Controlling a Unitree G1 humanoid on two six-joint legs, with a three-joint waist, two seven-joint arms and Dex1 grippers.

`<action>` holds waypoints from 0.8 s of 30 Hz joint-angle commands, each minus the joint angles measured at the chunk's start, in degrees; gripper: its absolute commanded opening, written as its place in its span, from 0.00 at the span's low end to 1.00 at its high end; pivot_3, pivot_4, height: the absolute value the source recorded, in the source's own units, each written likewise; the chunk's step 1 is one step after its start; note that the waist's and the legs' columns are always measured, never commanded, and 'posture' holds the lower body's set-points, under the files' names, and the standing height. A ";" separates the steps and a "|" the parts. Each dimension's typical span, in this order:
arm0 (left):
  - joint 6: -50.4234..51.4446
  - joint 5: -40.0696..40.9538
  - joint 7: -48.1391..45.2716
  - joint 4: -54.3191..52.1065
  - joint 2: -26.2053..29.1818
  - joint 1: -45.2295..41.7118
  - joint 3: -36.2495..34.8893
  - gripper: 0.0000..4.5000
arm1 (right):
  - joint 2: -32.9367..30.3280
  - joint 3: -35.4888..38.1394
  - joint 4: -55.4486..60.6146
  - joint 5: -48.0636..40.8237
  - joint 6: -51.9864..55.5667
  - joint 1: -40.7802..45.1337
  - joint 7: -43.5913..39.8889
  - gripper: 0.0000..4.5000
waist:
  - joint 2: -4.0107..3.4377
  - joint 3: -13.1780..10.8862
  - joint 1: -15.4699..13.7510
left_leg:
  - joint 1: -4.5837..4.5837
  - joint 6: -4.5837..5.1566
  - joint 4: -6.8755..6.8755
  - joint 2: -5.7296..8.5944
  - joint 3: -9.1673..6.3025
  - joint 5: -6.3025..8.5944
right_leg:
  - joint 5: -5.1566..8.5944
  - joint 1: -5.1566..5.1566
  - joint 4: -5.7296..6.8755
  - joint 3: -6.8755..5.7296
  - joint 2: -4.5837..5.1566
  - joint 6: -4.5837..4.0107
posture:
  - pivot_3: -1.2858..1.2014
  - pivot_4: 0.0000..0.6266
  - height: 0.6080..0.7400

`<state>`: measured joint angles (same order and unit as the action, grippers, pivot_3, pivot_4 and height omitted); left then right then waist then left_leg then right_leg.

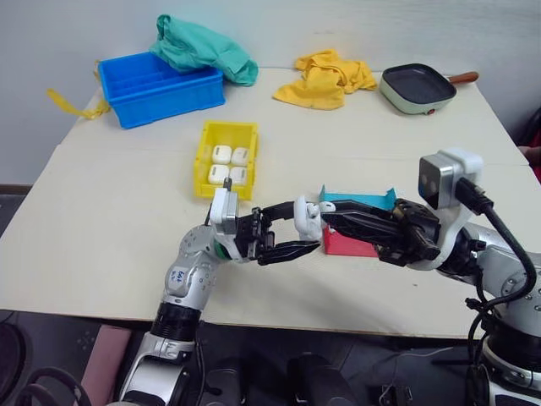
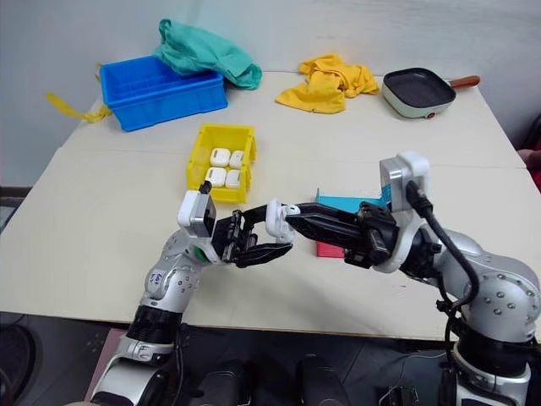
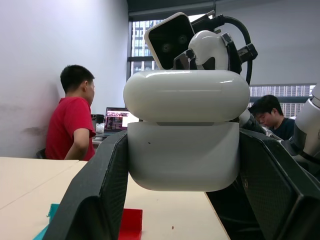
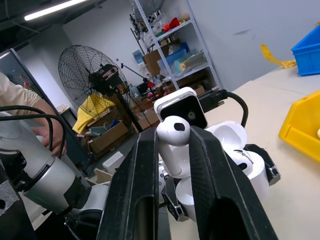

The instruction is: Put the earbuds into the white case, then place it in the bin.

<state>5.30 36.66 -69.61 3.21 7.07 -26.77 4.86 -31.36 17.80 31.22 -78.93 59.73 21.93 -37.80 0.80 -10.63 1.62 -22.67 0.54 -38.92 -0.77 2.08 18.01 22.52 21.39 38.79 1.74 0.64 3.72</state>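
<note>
Two grippers meet above the near half of the table (image 1: 101, 254) in front of me. My left gripper (image 1: 297, 235) has its black fingers clamped on the sides of the white case (image 3: 186, 137), and from its wrist view the lid sits slightly raised off the body. My right gripper (image 4: 172, 150) reaches in from the opposite side with its fingers nearly together, pinching one earbud (image 4: 172, 137) right at the case's open lid. Just behind the two grippers I see a teal-and-red tray (image 1: 359, 222) on the table. Farther back from my left gripper, the yellow bin (image 1: 225, 158) holds four more white cases. Well beyond that lie a blue crate (image 1: 161, 86), a green cloth (image 1: 203, 49), a yellow cloth (image 1: 325, 79) and a small square pan (image 1: 417, 88).
</note>
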 commanded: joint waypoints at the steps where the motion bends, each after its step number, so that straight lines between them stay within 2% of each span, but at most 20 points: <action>1: -0.66 0.26 0.16 -1.17 -0.80 -1.11 -0.07 0.62 | -0.38 -1.55 1.98 1.14 -3.32 -0.96 0.44 0.10 | 0.00 0.00 0.02 | 0.00 0.00 0.00 0.00 0.00 0.00 | 0.00 0.00 0.00 0.00 0.00 0.00 | 0.52 0.24 1.00; 17: -0.06 1.55 1.42 -2.34 -1.67 -1.06 -0.87 0.62 | -2.84 -8.78 2.25 12.27 -11.66 -6.22 -4.19 0.10 | 0.00 0.00 -0.04 | -0.03 0.00 0.00 0.00 0.00 0.00 | 0.00 0.00 -0.09 0.01 0.00 0.00 | 0.52 0.24 1.00; 21: 0.52 1.66 1.64 -2.96 -1.66 -1.03 -0.80 0.62 | -3.30 -9.44 3.70 15.42 -15.27 -7.66 -5.81 0.39 | 0.00 0.00 -0.05 | -0.03 0.00 0.01 0.00 0.00 0.00 | 0.00 0.00 -0.10 0.01 0.00 0.00 | 0.52 0.24 1.00; 24: 1.98 1.06 2.28 -3.40 0.06 -0.58 -1.48 0.62 | -8.06 -4.65 5.30 10.09 -12.76 -10.74 -5.79 0.62 | 0.00 0.00 -0.07 | -0.03 0.00 0.01 0.00 0.00 0.00 | 0.00 0.00 -0.10 0.01 0.01 0.00 | 0.52 0.24 1.00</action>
<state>7.54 36.62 -67.69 3.10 7.22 -26.60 3.86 -37.33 11.76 34.90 -66.88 44.61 12.45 -43.43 0.80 -10.63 1.55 -22.70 0.54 -38.91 -0.77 2.08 18.01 22.52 21.38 38.67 1.74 0.65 3.71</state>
